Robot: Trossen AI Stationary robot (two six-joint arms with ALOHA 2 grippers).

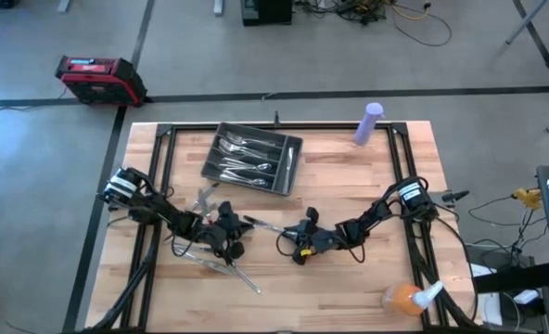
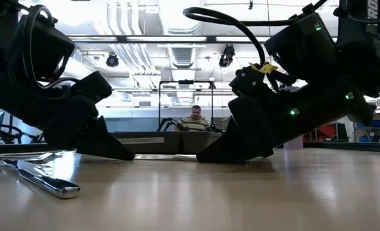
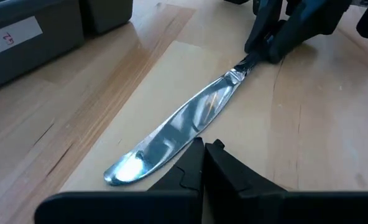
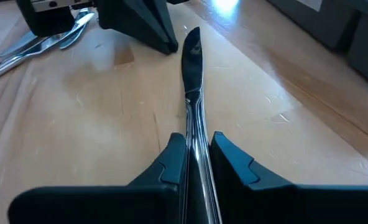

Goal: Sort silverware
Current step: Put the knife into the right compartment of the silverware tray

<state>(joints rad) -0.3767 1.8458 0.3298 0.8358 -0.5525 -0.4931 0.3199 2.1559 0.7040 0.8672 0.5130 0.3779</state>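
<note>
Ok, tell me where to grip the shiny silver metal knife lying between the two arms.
Grip the slim handle, coming from the right arm's side. The shiny silver metal knife lies flat on the wooden table, broad blade toward the shut left pincer. The narrow handle fits between fingers, as the right pincer clamped there shows.

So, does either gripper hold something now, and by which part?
The right gripper holds a knife by its handle, blade lying on the table. The left gripper is shut, holding nothing.
</note>
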